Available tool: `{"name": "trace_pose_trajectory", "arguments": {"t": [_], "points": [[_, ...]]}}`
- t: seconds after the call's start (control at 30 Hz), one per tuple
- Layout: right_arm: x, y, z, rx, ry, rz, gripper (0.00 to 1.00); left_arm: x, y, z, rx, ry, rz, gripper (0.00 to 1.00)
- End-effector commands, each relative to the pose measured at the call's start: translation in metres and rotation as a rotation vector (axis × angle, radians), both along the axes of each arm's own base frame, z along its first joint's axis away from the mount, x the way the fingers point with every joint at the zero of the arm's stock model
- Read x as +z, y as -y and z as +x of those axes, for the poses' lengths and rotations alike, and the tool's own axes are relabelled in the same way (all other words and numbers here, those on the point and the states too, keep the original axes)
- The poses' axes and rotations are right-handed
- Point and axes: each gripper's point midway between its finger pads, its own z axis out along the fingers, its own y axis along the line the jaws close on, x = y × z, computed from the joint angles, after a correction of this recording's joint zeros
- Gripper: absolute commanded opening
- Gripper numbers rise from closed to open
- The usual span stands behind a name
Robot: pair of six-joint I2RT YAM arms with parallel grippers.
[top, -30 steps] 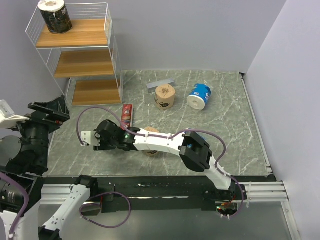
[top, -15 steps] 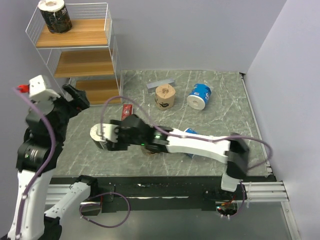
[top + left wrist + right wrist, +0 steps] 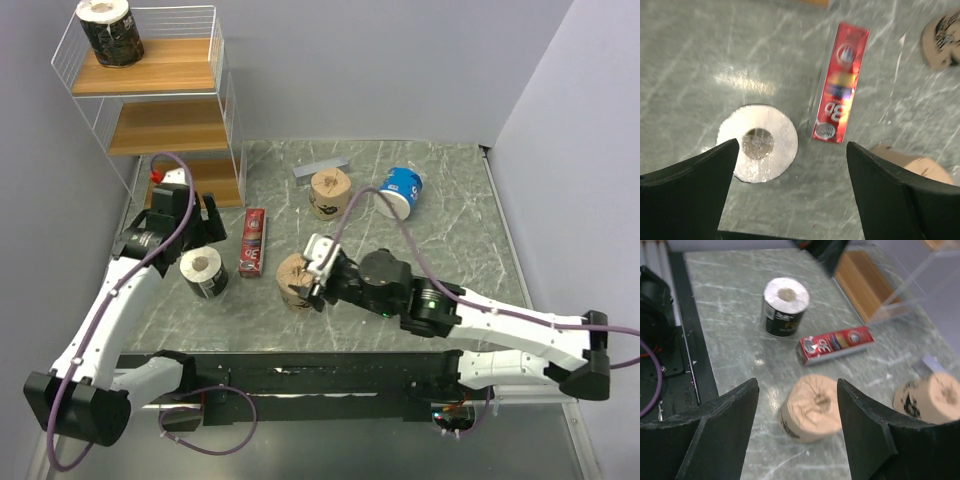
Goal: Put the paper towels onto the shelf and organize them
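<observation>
Left gripper (image 3: pixel 793 143) gapes wide and empty above the upright black roll (image 3: pixel 757 142) beside the red box (image 3: pixel 840 102), right gripper (image 3: pixel 797 381) likewise open toward a tan roll (image 3: pixel 812 407); pick step, seemingly (views blurred); next: descend, close, lift to the shelf (image 3: pixel 165 128) at far left.

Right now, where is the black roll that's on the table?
In the top view the black roll stands upright on the left, just left of the red box, in front of the shelf.
</observation>
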Motion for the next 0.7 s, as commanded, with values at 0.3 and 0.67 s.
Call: {"name": "trace_pose_trajectory", "arguments": {"t": [0.3, 0.67], "points": [[0.011, 0.054, 0.007, -0.19, -0.049, 0.129, 0.71, -0.07, 0.02, 0.006, 0.012, -0.163, -0.087, 0.85], [0.008, 0.056, 0.007, -0.188, -0.038, 0.132, 0.71, -0.104, 0.009, -0.002, 0.09, -0.245, -0.051, 0.79]]}}
